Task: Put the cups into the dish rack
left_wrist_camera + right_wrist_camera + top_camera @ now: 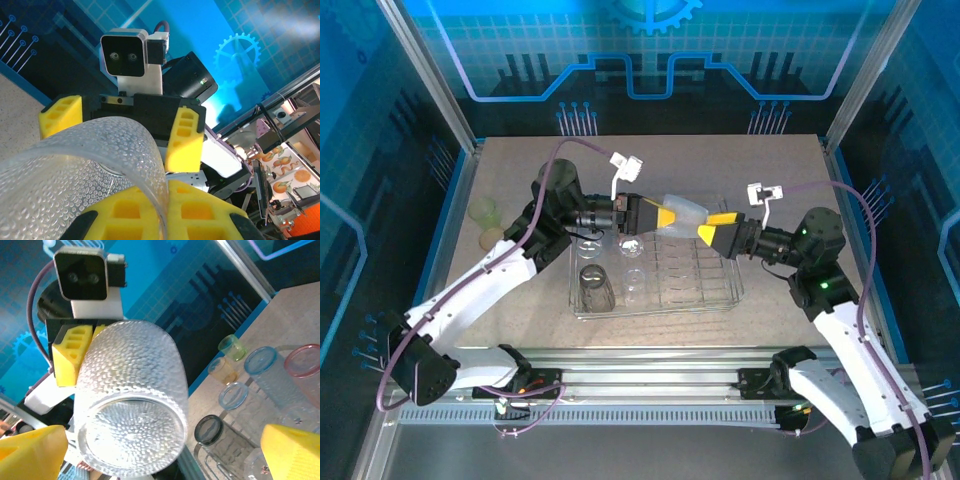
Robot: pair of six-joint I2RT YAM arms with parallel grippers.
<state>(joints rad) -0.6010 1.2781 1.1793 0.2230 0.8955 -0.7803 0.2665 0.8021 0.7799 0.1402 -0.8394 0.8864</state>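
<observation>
My left gripper point(670, 218) is shut on the rim of a clear dimpled cup point(686, 211), held on its side above the dish rack point(725, 300). The cup's wall point(100, 150) sits pinched between the yellow fingers point(200, 210). My right gripper point(710, 226) faces it, open, with its fingers point(292, 452) wide on either side of the cup's base point(132, 435) and not touching it. In the rack stand a smoky grey cup point(595, 288), a pale blue cup point(262, 365), a pink cup point(305, 360) and a clear one point(635, 283). A yellow-green cup and an amber one sit on the table to the left.
The rack lies in the middle of the beige table point(770, 160), with its right half free of cups. Both arms meet above the rack's back edge. A metal rail point(650, 360) runs along the near side.
</observation>
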